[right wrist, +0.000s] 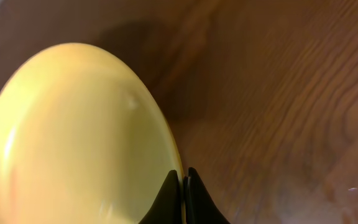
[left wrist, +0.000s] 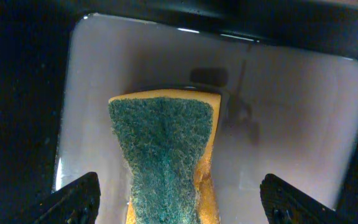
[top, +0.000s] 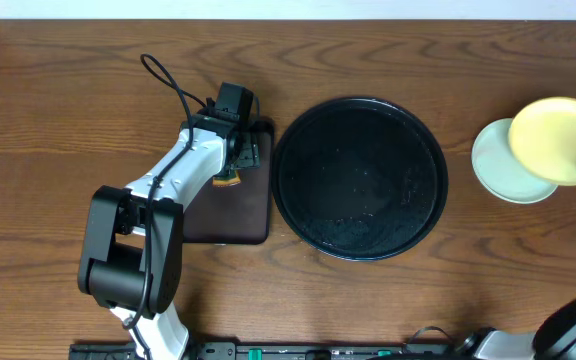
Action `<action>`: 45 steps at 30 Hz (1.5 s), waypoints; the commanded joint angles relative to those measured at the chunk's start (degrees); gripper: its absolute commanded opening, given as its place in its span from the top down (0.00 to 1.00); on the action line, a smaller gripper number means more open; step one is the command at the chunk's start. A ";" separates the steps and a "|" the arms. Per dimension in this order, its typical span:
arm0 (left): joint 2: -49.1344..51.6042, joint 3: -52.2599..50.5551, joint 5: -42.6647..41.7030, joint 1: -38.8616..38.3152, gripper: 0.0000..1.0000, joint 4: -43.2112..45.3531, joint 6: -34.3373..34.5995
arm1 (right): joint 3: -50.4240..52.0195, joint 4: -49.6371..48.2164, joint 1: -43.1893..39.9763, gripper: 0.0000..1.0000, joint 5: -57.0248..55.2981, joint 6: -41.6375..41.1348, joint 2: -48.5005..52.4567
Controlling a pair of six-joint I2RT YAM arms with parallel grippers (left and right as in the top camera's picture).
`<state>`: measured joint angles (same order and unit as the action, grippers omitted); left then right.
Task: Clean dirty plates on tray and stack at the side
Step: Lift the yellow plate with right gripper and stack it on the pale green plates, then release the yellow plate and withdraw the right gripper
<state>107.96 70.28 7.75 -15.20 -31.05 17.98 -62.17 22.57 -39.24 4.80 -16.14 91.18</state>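
- Tray check: the large round glossy black tray sits mid-table with no plates on it.
- Dark-brown rectangular tray lies just left, the sponge's rest.
- Pale mint-blue round plate lies well right of the tray: the stack base.
- Pale yellow round plate overlaps it, its rim pinched by the right gripper, probably for stacking.
- Yellow-and-green scouring sponge lies between the left gripper's wide-spread fingers, untouched.

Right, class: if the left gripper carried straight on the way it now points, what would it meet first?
Probably the sponge, green scouring side towards the camera, centred between the open fingers of the left gripper, with the rectangular tray behind it. How far off cannot be told.
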 commanded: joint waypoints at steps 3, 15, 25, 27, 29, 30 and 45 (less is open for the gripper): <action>0.26 0.15 0.87 0.02 0.17 -0.11 -0.17 | -0.48 -0.39 1.38 0.98 7.19 0.94 7.87; 0.26 0.15 0.87 0.02 0.17 -0.11 -0.15 | -6.01 7.21 8.11 0.51 21.27 14.73 7.41; 0.26 0.15 0.87 0.02 0.17 -0.11 -0.15 | -11.10 17.33 25.42 0.01 21.57 21.11 6.34; 0.26 0.15 0.87 0.02 0.17 -0.11 -0.17 | -11.10 17.33 27.85 0.01 21.57 21.11 6.34; 0.26 0.15 0.87 0.02 0.17 -0.11 -0.17 | -11.10 17.31 29.64 0.01 21.57 21.11 6.34; 0.26 0.15 0.87 0.02 0.17 -0.11 -0.15 | -11.10 17.31 30.36 0.01 21.57 21.11 6.34; 0.26 0.15 0.87 0.02 0.17 -0.11 -0.17 | -11.10 17.31 32.17 0.01 21.57 21.11 6.34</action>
<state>107.96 70.28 7.75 -15.20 -31.05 17.98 -73.01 39.81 -7.42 25.93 4.03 98.19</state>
